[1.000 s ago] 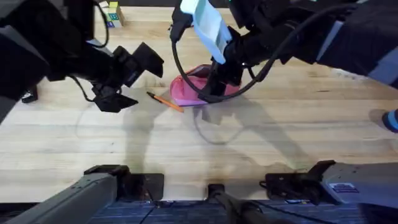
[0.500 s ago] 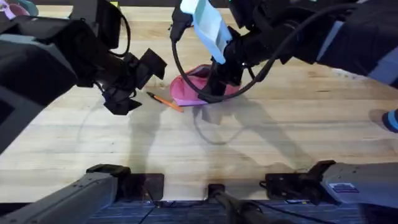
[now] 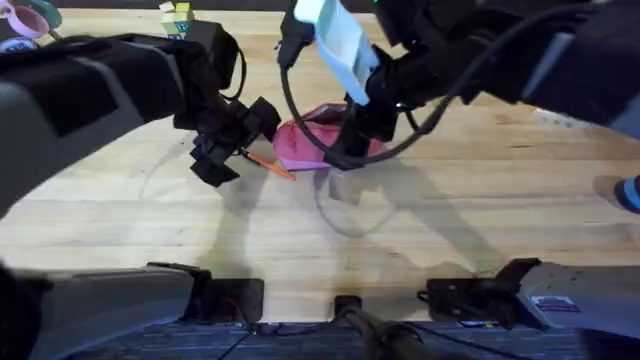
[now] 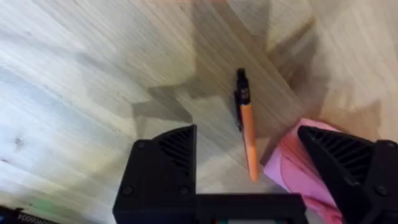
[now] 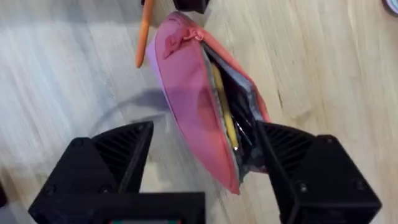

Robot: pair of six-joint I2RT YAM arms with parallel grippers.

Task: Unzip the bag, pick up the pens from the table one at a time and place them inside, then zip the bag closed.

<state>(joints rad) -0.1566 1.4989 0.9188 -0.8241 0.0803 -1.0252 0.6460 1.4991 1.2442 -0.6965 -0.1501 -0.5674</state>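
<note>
Bag (image 5: 193,93) sat on the table (image 3: 420,220) around the middle, unzipped, and through the gap the right wrist view showed the yellow pen (image 5: 225,112) lying inside, only partly visible between the folds. From overhead the bag (image 3: 300,145) was half covered by the right arm and its cable, so its far end was hard to make out. Right gripper (image 5: 205,155) hovered over it with fingers spread wide, one on each side, holding nothing. Orange pen (image 4: 247,134) lay on the wood just beside the bag's end, dark tip pointing away from it. Left gripper (image 4: 273,168) hung above that pen, fingers apart, empty; whether they touched the table I couldn't tell. Overhead, the pen (image 3: 270,165) poked out from under the left gripper (image 3: 225,150), its upper part hidden
</note>
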